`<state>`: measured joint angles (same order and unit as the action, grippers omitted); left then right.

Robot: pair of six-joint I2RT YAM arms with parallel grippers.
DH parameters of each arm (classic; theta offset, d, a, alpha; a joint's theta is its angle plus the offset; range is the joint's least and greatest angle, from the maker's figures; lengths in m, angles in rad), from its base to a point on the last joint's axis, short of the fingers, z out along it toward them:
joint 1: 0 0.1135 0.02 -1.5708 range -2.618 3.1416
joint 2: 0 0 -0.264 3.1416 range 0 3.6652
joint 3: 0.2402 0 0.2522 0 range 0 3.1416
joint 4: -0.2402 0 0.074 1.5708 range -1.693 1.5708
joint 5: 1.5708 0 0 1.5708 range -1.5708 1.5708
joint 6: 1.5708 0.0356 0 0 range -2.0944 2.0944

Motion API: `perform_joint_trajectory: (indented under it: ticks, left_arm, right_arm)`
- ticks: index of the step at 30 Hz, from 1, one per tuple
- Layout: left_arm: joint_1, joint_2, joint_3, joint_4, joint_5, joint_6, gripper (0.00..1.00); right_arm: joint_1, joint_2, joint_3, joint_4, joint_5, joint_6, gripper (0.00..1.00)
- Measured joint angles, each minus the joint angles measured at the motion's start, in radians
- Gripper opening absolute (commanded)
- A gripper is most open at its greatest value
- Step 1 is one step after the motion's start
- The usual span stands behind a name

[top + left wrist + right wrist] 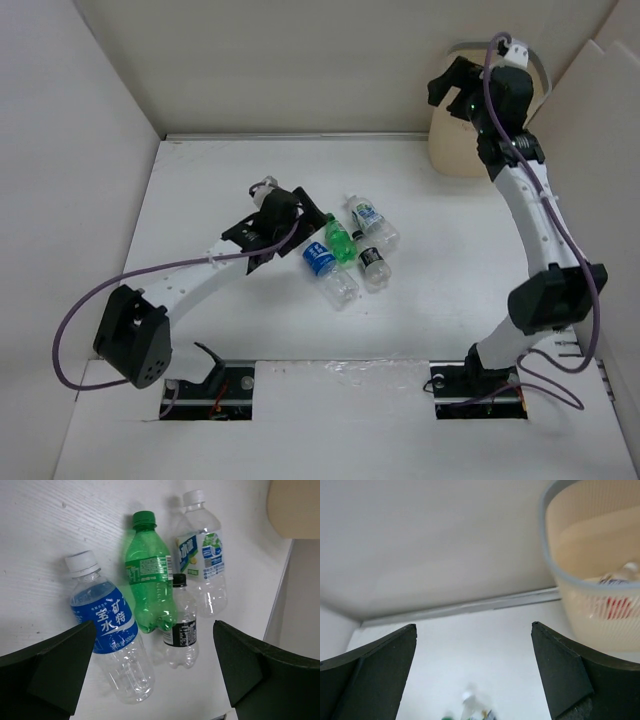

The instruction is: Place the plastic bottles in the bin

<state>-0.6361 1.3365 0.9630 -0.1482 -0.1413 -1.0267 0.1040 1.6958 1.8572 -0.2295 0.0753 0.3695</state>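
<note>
White counter with four plastic bottles lying together.
Left tool apart beside them; right tool apart close to the bin, holding nothing.

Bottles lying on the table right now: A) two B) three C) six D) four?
D: the left wrist view shows four lying close together: the blue-label bottle, the green bottle, the black-label bottle and the white-capped bottle.

Rt fingers wide apart; beige bin upper rt, blue-label bottle inside, blurry bottles low ctr
</note>
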Motion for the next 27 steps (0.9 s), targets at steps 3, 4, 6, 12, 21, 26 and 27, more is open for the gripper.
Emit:
perform_joint_trajectory:
  ticks: [3, 4, 6, 12, 21, 26, 27]
  left_arm:
    - [0.0, 0.068, 0.0, -0.009, -0.001, -0.029, 1.0]
    - [-0.003, 0.093, 0.0, -0.013, -0.002, -0.04, 1.0]
    - [-0.013, 0.136, 0.0, -0.023, 0.0, -0.061, 1.0]
    - [-0.048, 0.194, -0.007, -0.029, 0.002, -0.12, 0.93]
    - [-0.051, 0.324, -0.003, -0.053, 0.008, -0.196, 0.78]
    - [-0.045, 0.339, 0.0, -0.068, 0.0, -0.226, 0.3]
    - [-0.043, 0.339, 0.0, -0.071, -0.003, -0.234, 0.17]
  right_arm:
    - [0.008, -0.135, -0.204, 0.07, -0.108, 0.028, 1.0]
    - [0.008, -0.155, -0.245, 0.092, -0.137, 0.036, 1.0]
    - [0.008, -0.164, -0.297, 0.12, -0.175, 0.05, 1.0]
    - [0.016, -0.153, -0.401, 0.132, -0.243, 0.069, 1.0]
    - [0.022, -0.245, -0.463, 0.137, -0.282, 0.079, 1.0]
    - [0.022, -0.326, -0.492, 0.16, -0.299, 0.08, 1.0]
    - [0.022, -0.34, -0.498, 0.163, -0.303, 0.08, 1.0]
